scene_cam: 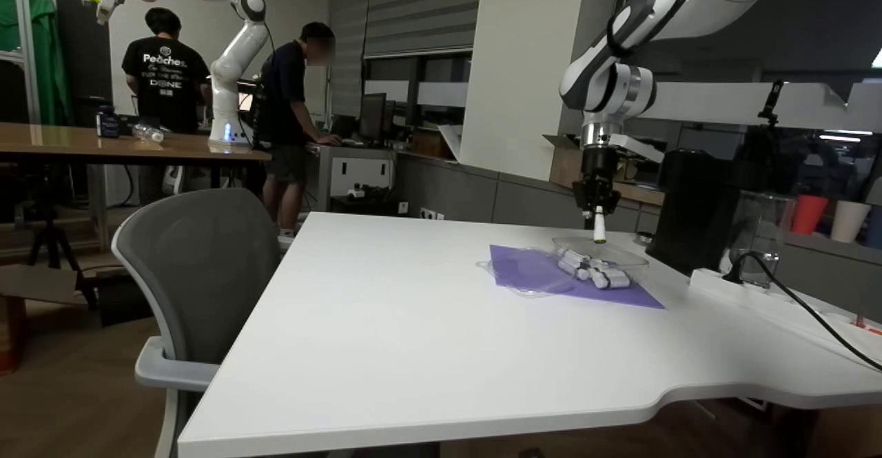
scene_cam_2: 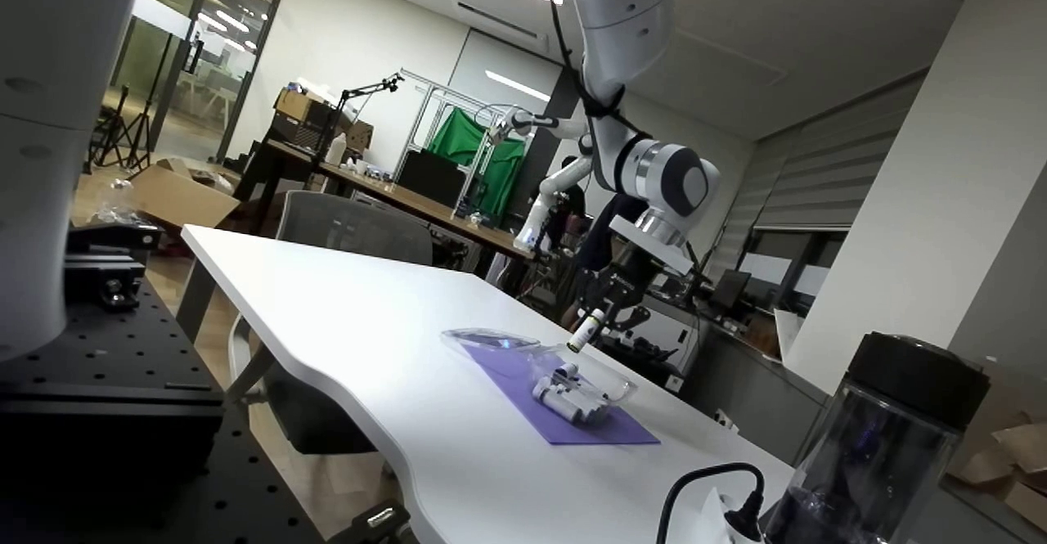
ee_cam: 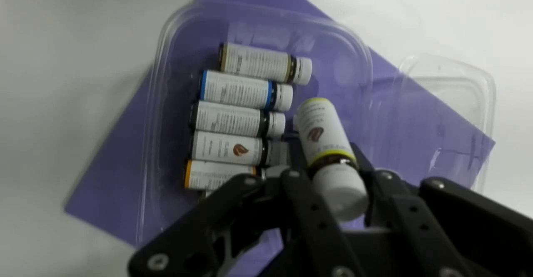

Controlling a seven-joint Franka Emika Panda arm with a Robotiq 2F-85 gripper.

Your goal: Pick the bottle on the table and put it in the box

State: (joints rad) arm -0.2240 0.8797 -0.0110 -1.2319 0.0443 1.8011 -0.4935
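White table: the purple sheet on it, under most of the clear box, could skid if a low approach snags the box. Gripper: clenched on the bottle, held above the box; clearance is hard to judge. Stored bottles: a high release could scatter these. White cap: gripping only this end could permit swing.

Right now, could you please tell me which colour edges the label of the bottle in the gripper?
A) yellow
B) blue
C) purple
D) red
A, as the wrist view shows yellow edging on the bottle held by the gripper.
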